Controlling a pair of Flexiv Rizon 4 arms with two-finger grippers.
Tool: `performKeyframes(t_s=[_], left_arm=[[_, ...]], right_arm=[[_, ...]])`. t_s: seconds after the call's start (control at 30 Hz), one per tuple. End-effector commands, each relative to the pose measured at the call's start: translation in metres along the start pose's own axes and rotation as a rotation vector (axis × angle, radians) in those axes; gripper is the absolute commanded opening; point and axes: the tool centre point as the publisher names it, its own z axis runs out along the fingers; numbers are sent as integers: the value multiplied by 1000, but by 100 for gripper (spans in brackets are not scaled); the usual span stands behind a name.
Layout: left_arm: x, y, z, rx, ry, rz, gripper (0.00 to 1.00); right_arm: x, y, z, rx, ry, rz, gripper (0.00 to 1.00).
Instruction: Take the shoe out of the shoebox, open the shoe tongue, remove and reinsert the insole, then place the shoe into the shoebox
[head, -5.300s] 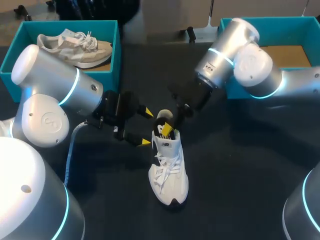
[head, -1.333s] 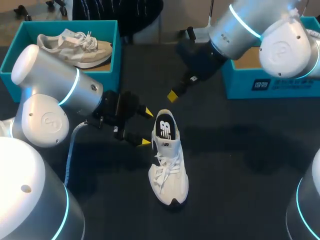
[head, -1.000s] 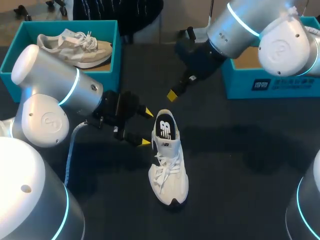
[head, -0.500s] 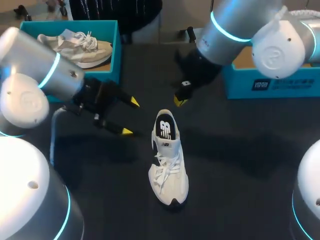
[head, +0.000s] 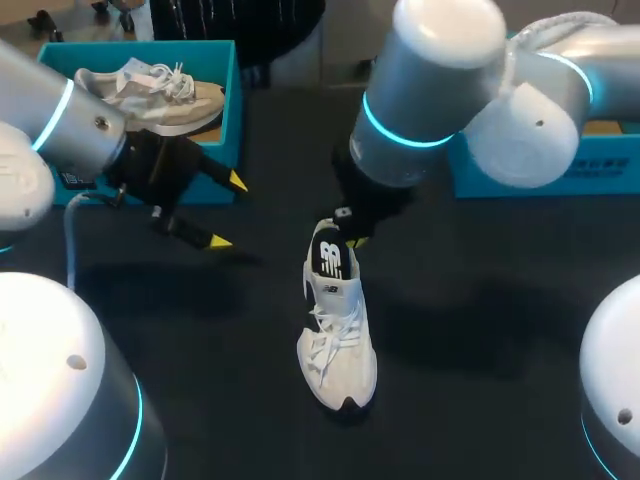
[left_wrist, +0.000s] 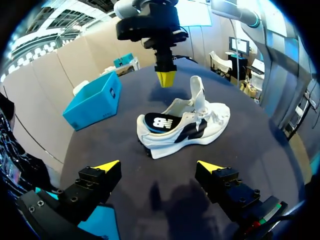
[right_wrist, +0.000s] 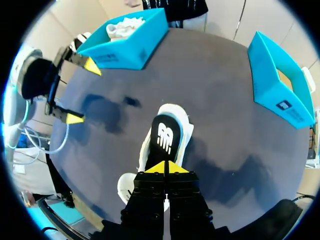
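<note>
White logo (right_wrist: 164, 136) on the insole (right_wrist: 161, 123); shoebox label (right_wrist: 284, 105) too small to read.

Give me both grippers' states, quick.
Left gripper: open, empty, off to the side of the shoe.
Right gripper: closed, empty, above the shoe.

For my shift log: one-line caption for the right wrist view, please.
Right gripper, shut and empty, hovers above the exposed insole of the white shoe; the open left gripper sits beside the occupied shoebox.
</note>
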Motion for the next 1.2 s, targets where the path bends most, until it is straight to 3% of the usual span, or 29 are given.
performKeyframes(t_s=[0.03,0.33,0.63,0.9,1.0,1.03,1.2], left_arm=[[2,3,-18,2,-7,8,100],[-7,13,-46,-1,-52,12,100],[-27,30,-69,-60,-104,-12,100],[-36,37,-79,-40,-133,-53,100],[-36,37,-79,-40,-133,-53,100],[-36,37,-79,-40,-133,-53,100],[-36,37,-79,-40,-133,-53,100]], right_arm=[[10,0,13,31,-12,1,0],[10,0,13,31,-12,1,0],[10,0,13,31,-12,1,0],[14,0,45,-53,-30,125,0],[14,-2,56,-38,-72,143,0],[15,-2,59,-72,-48,163,0],[17,-3,71,-48,-83,173,0]])
